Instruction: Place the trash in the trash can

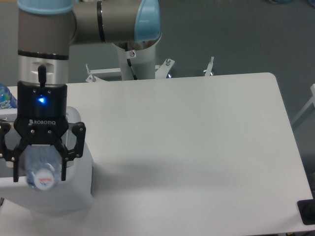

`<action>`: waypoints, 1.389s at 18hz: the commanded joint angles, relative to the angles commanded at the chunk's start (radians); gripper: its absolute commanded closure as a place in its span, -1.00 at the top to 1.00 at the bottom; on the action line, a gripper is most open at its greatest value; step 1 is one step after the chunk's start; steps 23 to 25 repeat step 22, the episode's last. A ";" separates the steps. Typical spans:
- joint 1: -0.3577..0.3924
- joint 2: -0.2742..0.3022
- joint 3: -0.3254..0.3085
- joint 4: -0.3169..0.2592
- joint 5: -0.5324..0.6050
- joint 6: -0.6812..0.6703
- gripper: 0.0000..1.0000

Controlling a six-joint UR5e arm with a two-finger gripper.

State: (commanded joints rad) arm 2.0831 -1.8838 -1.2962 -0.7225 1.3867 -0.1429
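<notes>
The black two-finger gripper is letting go of the clear plastic water bottle with a red-and-blue label, its end facing the camera, over the large white plastic rectangular bin, whose inside is hidden

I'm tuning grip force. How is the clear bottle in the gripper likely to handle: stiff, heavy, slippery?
The water bottle looks clear and empty, so probably light. Its thin plastic may dent between the fingers of the gripper. The smooth round body could slip or rotate, though above the trash can that hardly matters.
</notes>
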 joint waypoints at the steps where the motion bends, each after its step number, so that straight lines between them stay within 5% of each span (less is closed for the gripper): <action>1: 0.002 0.005 0.000 -0.002 0.003 0.021 1.00; 7: 0.101 0.066 -0.015 -0.006 0.012 0.097 1.00; 13: 0.163 0.072 -0.018 -0.014 0.136 0.330 1.00; 17: 0.166 0.098 -0.022 -0.113 0.305 0.432 1.00; 21: 0.167 0.118 -0.020 -0.233 0.354 0.600 1.00; 25: 0.167 0.123 -0.020 -0.248 0.354 0.603 1.00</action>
